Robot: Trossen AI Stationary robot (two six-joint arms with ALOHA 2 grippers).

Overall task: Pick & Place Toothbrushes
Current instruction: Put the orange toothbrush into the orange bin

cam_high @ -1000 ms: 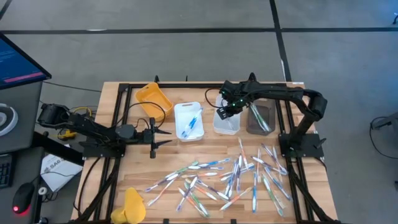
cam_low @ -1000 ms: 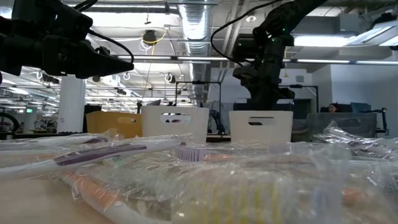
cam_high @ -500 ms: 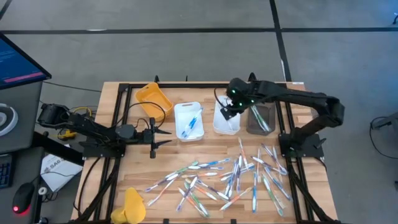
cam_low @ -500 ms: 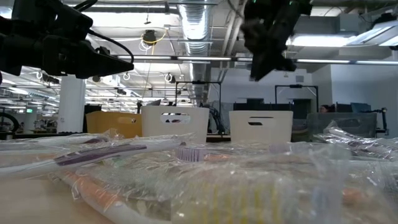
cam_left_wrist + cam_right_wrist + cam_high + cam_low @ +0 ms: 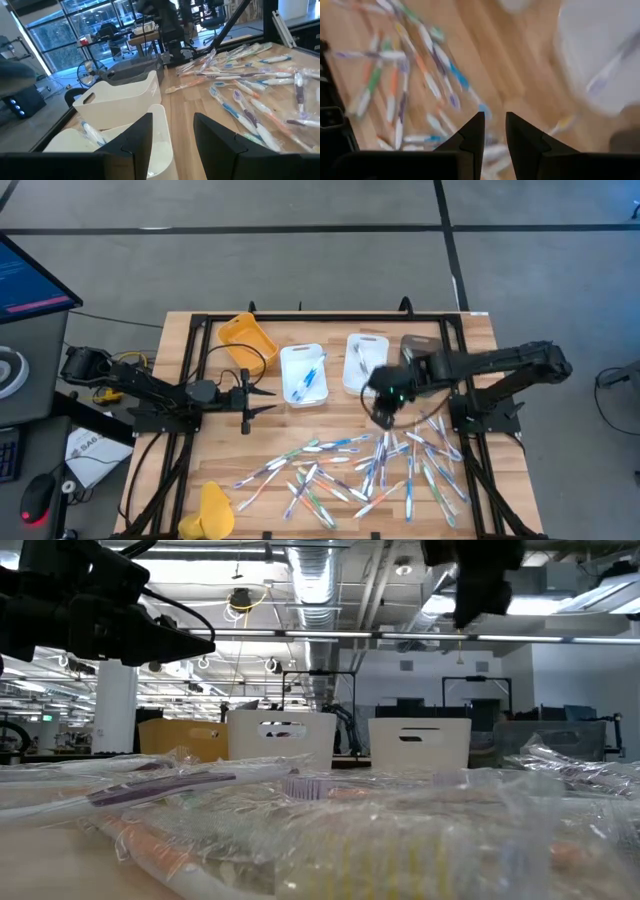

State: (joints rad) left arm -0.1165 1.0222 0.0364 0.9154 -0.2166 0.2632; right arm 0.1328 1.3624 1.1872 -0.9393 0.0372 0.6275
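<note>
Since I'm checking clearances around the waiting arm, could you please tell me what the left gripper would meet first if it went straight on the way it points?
Probably the white tray holding a toothbrush: the left gripper points at its near corner, though it may pass above.

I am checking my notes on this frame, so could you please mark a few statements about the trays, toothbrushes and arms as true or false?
1. The right gripper is over the yellow tray. False: it is above the loose toothbrushes, empty.
2. The white tray next to the yellow one holds toothbrushes. True.
3. The left gripper holds a toothbrush. False: it is open and empty.
4. Most toothbrushes lie loose on the table. True.
</note>
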